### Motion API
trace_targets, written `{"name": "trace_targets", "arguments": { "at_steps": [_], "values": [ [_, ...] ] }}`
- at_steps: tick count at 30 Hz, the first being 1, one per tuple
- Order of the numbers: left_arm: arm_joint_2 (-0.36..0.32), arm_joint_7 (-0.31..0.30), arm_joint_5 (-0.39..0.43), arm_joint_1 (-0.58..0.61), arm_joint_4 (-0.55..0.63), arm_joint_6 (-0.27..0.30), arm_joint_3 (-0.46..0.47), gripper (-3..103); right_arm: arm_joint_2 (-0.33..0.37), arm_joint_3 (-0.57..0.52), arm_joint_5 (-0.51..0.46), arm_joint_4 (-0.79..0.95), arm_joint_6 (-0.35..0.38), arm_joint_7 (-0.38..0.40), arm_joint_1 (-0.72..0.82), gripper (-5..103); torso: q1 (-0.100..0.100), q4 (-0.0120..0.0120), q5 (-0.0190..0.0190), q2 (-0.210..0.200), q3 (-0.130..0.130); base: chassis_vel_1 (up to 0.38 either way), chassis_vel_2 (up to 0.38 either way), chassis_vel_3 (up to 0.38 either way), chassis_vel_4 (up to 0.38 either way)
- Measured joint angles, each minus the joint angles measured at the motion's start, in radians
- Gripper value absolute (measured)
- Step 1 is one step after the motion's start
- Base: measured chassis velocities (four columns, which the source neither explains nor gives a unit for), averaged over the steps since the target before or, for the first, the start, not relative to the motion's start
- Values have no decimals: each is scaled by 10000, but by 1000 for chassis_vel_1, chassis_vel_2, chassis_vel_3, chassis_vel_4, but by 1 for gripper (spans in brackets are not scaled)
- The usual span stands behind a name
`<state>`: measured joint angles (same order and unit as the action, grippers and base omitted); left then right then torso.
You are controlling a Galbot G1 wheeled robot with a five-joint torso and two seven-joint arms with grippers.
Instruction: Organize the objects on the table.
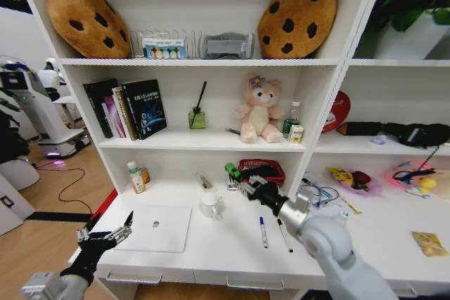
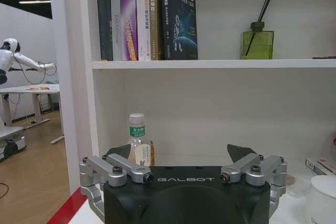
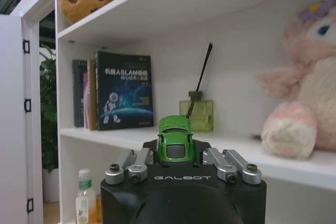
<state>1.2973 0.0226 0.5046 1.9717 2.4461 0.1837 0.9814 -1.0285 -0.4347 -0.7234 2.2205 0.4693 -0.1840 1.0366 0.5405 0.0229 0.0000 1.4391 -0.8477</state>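
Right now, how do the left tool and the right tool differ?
The right tool is raised above the desk and shut on a green toy car; the left tool is open, empty, low at the desk's left edge beside the laptop. Both are black with silver links.

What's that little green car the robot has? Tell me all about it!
The green toy car is small and shiny, like glossy plastic or metal, with a dark windscreen and rounded roof. The right gripper is shut on it, with the car's nose sticking out past the fingers. It hangs above the white desk, in front of the shelves.
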Motion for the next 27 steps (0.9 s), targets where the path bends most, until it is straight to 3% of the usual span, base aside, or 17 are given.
{"name": "trace_targets", "arguments": {
  "at_steps": [5,12,16,18,27],
  "values": [
    [0,0,0,0,0,0,0,100,338,125,-1002,-1083,-79,477,-1476,36,-1,4,1,1,1,0,0,0,0],
    [0,0,1,0,0,1,0,100,209,1117,-1103,-3268,-168,587,-3475,36,0,2,0,0,0,0,0,0,0],
    [0,0,0,0,0,1,0,100,124,1478,-1073,-3684,-214,437,-3864,36,-1,2,0,0,0,0,0,0,0],
    [0,0,0,0,0,0,0,100,-164,2206,-1072,-4259,-274,295,-4496,36,-2,2,-1,0,1,0,0,0,0],
    [0,0,0,0,0,0,0,100,-937,3254,-1037,-5549,-205,668,-5649,36,-2,0,-2,1,1,0,0,0,0]
  ]
}}
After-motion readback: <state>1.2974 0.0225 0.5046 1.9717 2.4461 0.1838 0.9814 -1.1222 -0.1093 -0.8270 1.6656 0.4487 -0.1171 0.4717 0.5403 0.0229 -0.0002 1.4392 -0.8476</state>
